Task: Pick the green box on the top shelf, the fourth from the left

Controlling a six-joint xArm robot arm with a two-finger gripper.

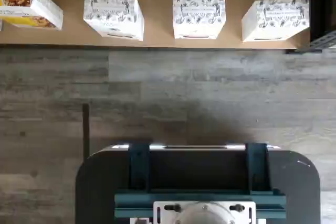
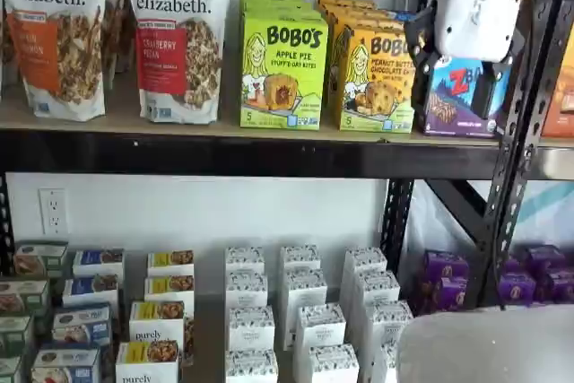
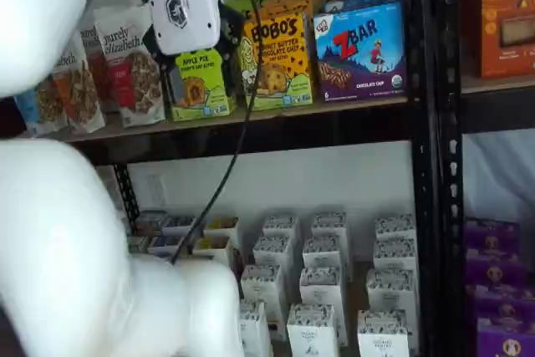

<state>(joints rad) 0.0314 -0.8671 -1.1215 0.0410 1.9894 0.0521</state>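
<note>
The green box (image 2: 282,69), a lime-green Bobo's Apple Pie box, stands upright on the top shelf (image 2: 224,152) between a granola bag and a yellow-orange Bobo's box. My gripper (image 2: 456,76) hangs in front of the shelf at box height, white body above and black fingers below, with a gap between the fingers and nothing in them. In one shelf view it stands to the right of the green box, before the blue ZBar box. In a shelf view my gripper (image 3: 201,68) overlaps the upper part of the green box (image 3: 205,91). The wrist view shows neither.
A yellow-orange Bobo's box (image 2: 377,78) and a blue ZBar box (image 3: 359,48) stand right of the green box, with granola bags (image 2: 179,38) to its left. A black upright (image 2: 516,141) stands at the right. Small white boxes (image 1: 198,17) fill the lower shelf. My white arm (image 3: 58,248) blocks one view.
</note>
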